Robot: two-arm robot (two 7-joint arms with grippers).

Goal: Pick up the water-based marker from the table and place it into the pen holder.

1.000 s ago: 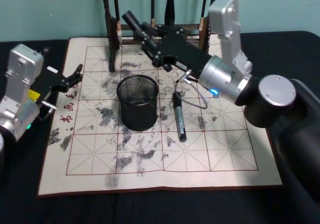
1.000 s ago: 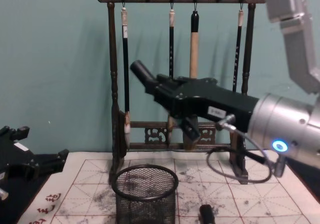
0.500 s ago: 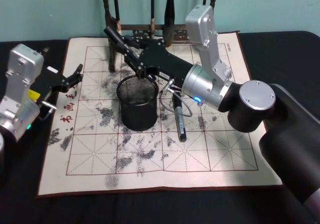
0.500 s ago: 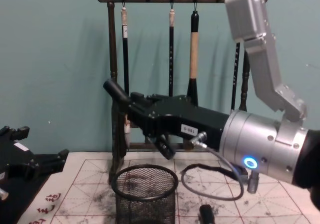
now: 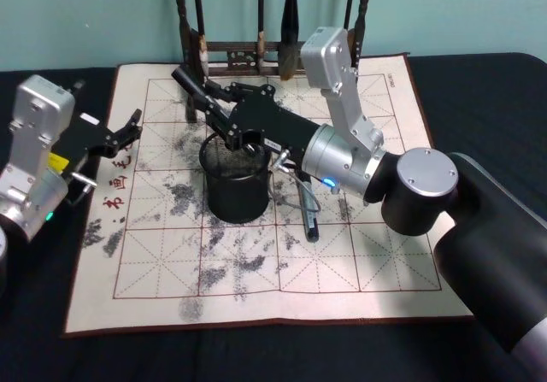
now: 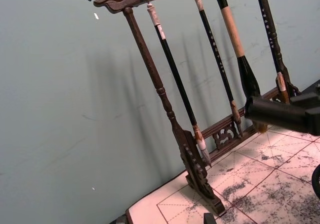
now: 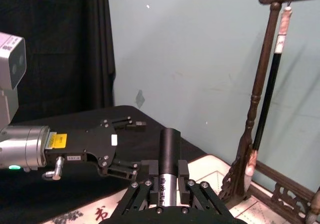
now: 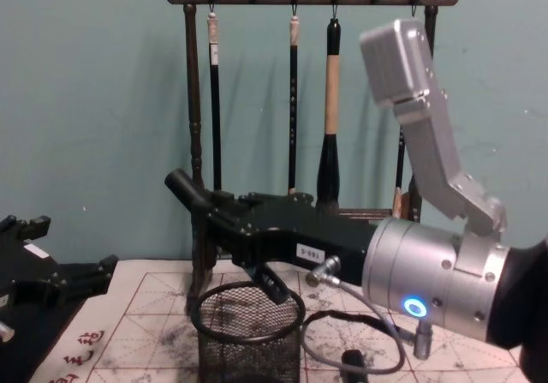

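Right hand: pinching a black cylindrical water-based marker, held aslant. Position: over the last second it has swung from in front of the tall dark wooden brush rack leftward and down, and is now above the mouth of the small round black wire-mesh pen holder, marker not yet inside. Judged: carry nearly done; tipping and release remain. Second dark pen: lying on the cream red-gridded mat, just beside the holder. Left hand: spread, parked at the mat's left edge above the black desk.
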